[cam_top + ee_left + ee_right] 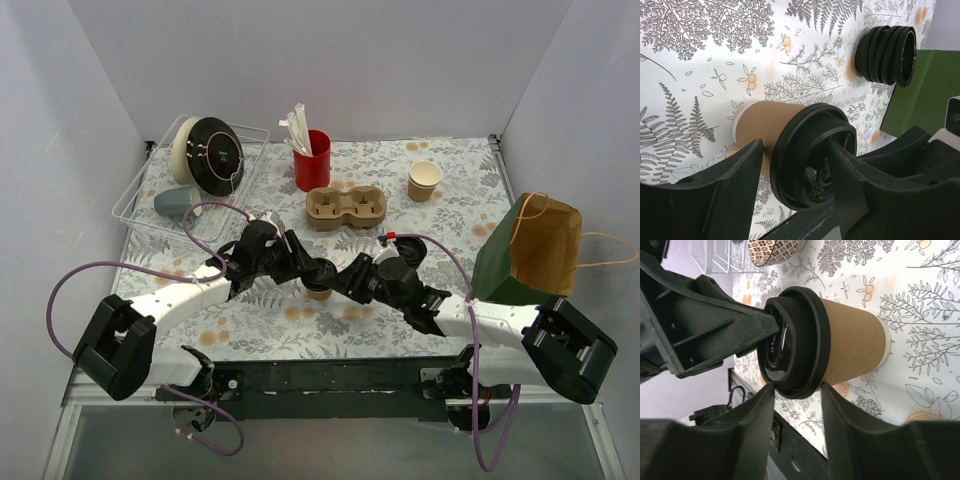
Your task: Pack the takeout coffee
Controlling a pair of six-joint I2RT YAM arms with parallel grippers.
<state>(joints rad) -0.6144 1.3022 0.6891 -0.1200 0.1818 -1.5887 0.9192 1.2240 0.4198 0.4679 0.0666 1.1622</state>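
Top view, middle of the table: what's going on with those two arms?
Both arms meet at the takeout coffee, standing on the floral mat. The left hand and the right hand each have fingers either side of its black lid; a firm grip isn't clear. The cup carrier behind holds no cup yet.

Both arms reach in low from the near edge and meet mid-table, grippers nose to nose. Left arm (180, 292) angles in toward centre and right arm (500, 322) mirrors it, both with the forearm close to the table. Left gripper (305, 268): jaws partway apart. Right gripper (345, 280): same, partway apart, with a left finger (747, 325) just beside its tips. Can't tell if either is actually clamping.
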